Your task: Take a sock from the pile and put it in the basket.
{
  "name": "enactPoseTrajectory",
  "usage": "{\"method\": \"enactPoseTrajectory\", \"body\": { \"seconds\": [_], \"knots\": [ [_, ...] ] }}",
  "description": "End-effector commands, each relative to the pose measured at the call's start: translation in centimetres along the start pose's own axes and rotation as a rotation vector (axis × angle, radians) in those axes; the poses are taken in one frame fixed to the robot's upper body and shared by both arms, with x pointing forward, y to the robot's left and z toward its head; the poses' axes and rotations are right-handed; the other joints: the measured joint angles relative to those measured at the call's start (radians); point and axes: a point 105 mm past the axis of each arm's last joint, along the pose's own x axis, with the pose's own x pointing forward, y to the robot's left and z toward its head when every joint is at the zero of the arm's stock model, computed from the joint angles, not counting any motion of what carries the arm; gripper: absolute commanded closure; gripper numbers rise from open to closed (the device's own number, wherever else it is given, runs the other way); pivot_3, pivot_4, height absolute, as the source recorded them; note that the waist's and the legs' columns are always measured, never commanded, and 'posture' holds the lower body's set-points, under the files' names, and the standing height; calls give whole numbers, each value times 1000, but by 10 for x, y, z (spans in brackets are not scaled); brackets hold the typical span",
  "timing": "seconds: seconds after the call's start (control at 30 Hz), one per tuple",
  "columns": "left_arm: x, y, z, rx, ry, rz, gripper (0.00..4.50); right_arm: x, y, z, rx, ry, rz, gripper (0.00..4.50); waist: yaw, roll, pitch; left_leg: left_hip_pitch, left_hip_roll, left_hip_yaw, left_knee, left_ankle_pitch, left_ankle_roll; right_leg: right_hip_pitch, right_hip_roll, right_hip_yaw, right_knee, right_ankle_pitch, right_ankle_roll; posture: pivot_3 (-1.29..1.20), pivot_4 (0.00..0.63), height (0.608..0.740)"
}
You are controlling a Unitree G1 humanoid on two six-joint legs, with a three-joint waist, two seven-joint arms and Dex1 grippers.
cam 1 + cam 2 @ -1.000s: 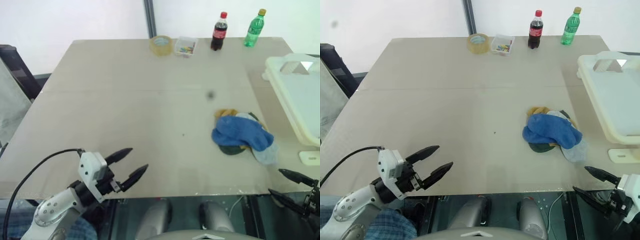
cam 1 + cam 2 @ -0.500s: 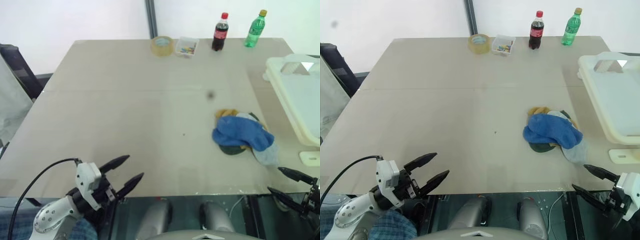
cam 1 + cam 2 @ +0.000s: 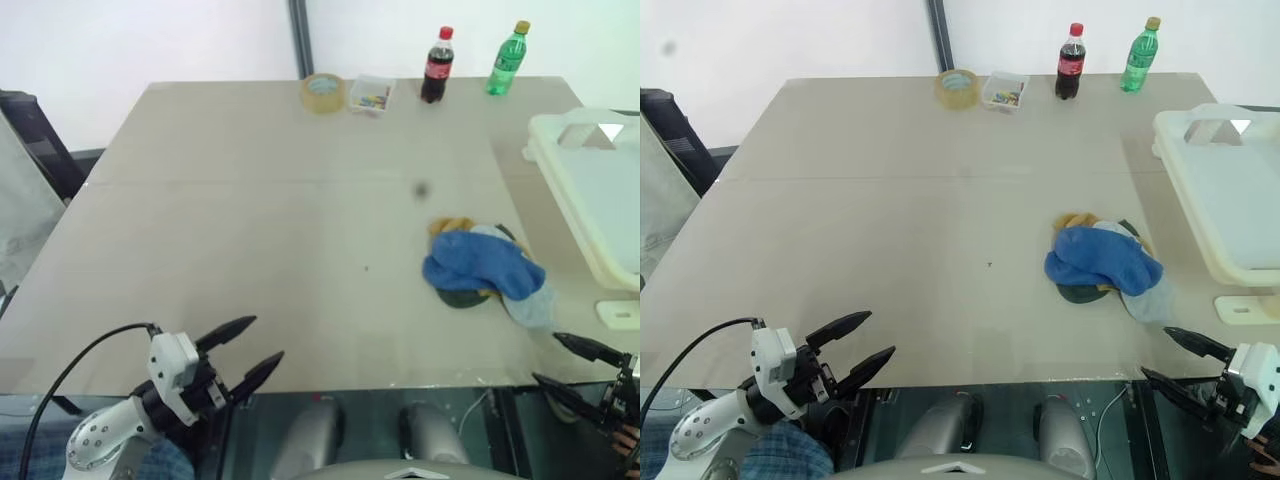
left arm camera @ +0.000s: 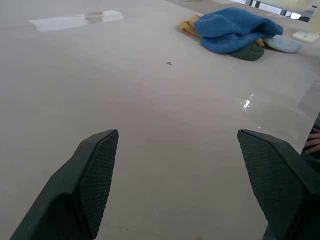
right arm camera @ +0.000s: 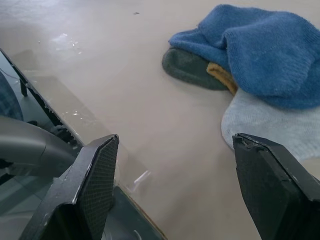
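The pile [image 3: 482, 272] of socks lies on the right half of the table: a bright blue sock [image 5: 260, 47] on top, with mustard yellow, dark green and pale grey ones under and beside it. The basket [image 3: 600, 190], cream-white with a thick rim, stands at the table's right edge, beyond the pile. My left gripper [image 3: 245, 351] hovers open and empty over the near left edge of the table, far from the pile. My right gripper [image 3: 570, 362] is open and empty at the near right edge, just short of the grey sock [image 5: 270, 125].
At the table's far edge stand a roll of tape [image 3: 322, 91], a small clear box of coloured bits [image 3: 371, 95], a cola bottle [image 3: 434, 65] and a green bottle [image 3: 506, 59]. A small white piece [image 3: 620, 314] lies by the basket. The table [image 3: 260, 220] is bare between the grippers.
My left gripper has sunk and drawn back toward the near table edge, still open. The right gripper and the pile have kept their places.
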Motion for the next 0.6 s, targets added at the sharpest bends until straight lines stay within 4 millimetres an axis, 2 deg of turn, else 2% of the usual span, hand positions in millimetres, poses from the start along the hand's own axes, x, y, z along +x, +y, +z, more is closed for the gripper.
{"method": "enactPoseTrajectory", "body": {
  "seconds": [0.03, 0.2, 0.33, 0.47, 0.6],
  "knots": [
    [-1, -1, 10, 15, -43, -19, 359, 13, 2, 21, -54, -60, 27, 797, -1, 0, 0, 0, 0, 0, 1, 0, 0, 0, 0, 0, 2, 0, 0, 0, 150, 740],
    [-1, -6, 20, -40, -90, -125, 359, 47, -5, 46, -122, -59, 18, 797, -2, 0, 0, 0, 1, 0, 6, 0, 0, 0, 1, 1, 6, 0, 0, 0, 150, 740],
    [0, -1, 28, -50, -124, -169, 359, 76, -15, 60, -180, -17, -9, 797, 0, 0, -1, 0, 1, 0, 10, 0, 0, 0, 1, 0, 8, 0, -1, 0, 150, 740],
    [4, 5, 35, -67, -155, -201, 359, 106, -37, 61, -198, 71, -102, 797, 1, -1, -1, -1, 0, 0, 10, 0, 0, 0, 2, -3, 8, 1, -1, 0, 150, 740],
    [3, 4, 39, -94, -177, -240, 359, 127, -58, 54, -220, 189, -193, 797, -3, -1, -1, -2, 0, 0, 10, 0, 0, -1, 2, -3, 7, 1, -1, 0, 150, 740]
  ]
}}
